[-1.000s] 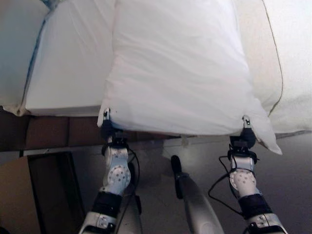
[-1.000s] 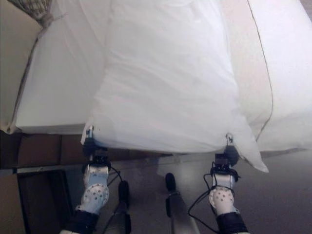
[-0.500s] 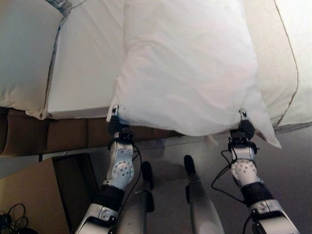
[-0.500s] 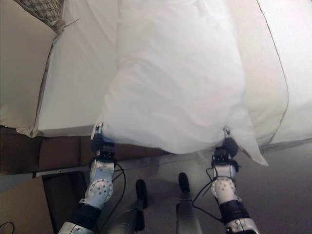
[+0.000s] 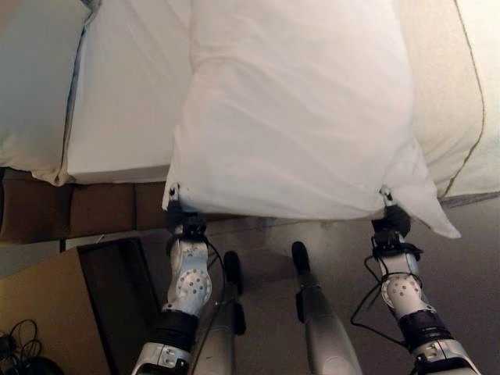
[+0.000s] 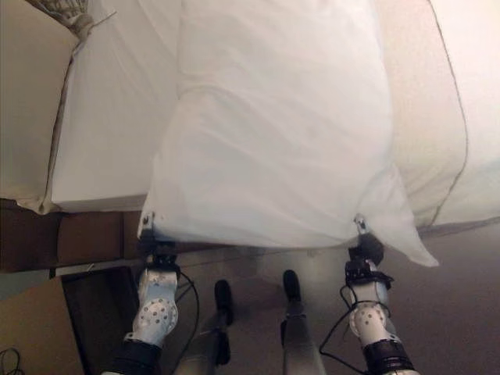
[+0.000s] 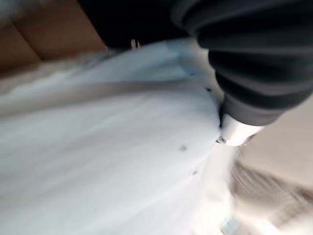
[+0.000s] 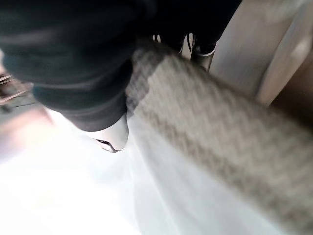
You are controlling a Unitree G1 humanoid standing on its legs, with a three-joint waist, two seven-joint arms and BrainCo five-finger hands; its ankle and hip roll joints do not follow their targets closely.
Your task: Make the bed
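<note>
Large white pillow [image 5: 297,109] is held up over the near edge of the bed [image 5: 117,101], long axis running away from the robot, its far part lying over the white sheet. Near edge of the pillow hangs past the mattress edge, above the floor [image 5: 476,266].

Left hand [image 5: 173,205] is at the pillow's near-left corner; right hand [image 5: 388,209] is at the near-right corner, just inside a loose pointed flap of pillowcase that sticks out to the right. Both hands sit under and against the fabric edge. Fingertips show at the pillowcase edge in the eye views, and both hands are clamped on the cloth. In the left wrist view the dark ribbed cover and a silver part of the hand lie against white fabric; in the right wrist view the same, with a grey textured cloth band beside it.

Second pillow [image 5: 35,78] lies on the bed at the left, touching the sheet. Cream quilted cover [image 5: 445,109] with a dark piped seam lies on the bed at the right, partly beneath the held pillow. Brown bed base [image 5: 86,209] shows below the mattress. Brown cardboard box [image 5: 47,312] stands on the floor at lower left.

No writing or labels legible.
</note>
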